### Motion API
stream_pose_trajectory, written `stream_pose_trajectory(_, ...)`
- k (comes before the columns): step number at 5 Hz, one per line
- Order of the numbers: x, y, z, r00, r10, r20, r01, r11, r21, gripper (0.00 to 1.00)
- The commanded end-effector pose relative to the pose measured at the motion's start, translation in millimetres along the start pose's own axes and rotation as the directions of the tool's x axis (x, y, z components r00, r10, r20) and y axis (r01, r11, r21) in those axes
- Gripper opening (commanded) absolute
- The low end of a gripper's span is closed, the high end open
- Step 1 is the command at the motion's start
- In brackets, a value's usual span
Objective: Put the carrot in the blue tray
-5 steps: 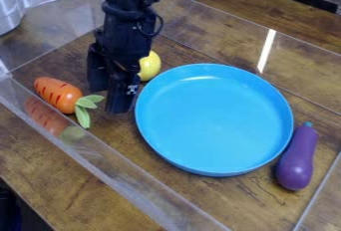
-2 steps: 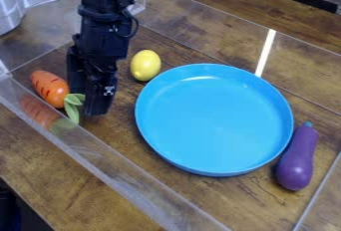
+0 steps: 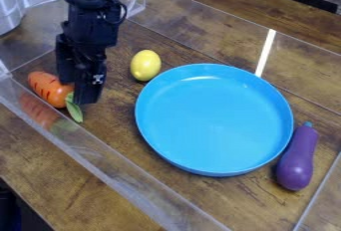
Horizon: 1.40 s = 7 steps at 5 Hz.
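The carrot (image 3: 47,88), small and orange with dark grooves, lies on the wooden table at the left, its green leaves (image 3: 75,113) poking out beside the gripper. My black gripper (image 3: 80,88) hangs open, pointing steeply down, right over the carrot's leafy end and hiding part of it. I cannot tell whether the fingers touch the carrot. The blue tray (image 3: 213,117), a wide round shallow plate, lies to the right of the gripper with nothing in it.
A yellow lemon (image 3: 146,65) sits between the gripper and the tray's upper left rim. A purple eggplant (image 3: 297,156) lies at the tray's right edge. A clear plastic wall (image 3: 80,145) runs along the table's near left side.
The gripper has moved left, away from the lemon and the tray's edge, and now stands over the carrot's leafy end. Its jaws stayed open. The carrot has shifted a little to the left; lemon and tray have not moved.
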<state>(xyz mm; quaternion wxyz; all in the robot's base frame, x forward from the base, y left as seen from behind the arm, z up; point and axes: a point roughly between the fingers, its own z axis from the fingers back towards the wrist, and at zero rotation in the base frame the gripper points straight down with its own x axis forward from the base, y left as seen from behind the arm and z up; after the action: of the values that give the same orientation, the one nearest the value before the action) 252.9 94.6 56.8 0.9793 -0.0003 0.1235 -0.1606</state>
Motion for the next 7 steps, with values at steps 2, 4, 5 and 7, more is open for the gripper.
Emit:
stream_pose_trajectory(2,-5.7,20.4,9.5,0.999,0.009,0.043,-0.012,0.998,0.064,1.0)
stream_pose_trajectory(4,-7.6,28.1,-2.1,0.999,0.009,0.05,-0.012,0.998,0.061,1.0)
stream_pose_trajectory(5,-8.1,31.4,-9.2,0.999,0.009,0.053,-0.012,0.998,0.059,1.0)
stream_pose_trajectory(7,-8.9,35.3,-23.8,0.998,0.012,0.055,-0.015,0.999,0.047,1.0)
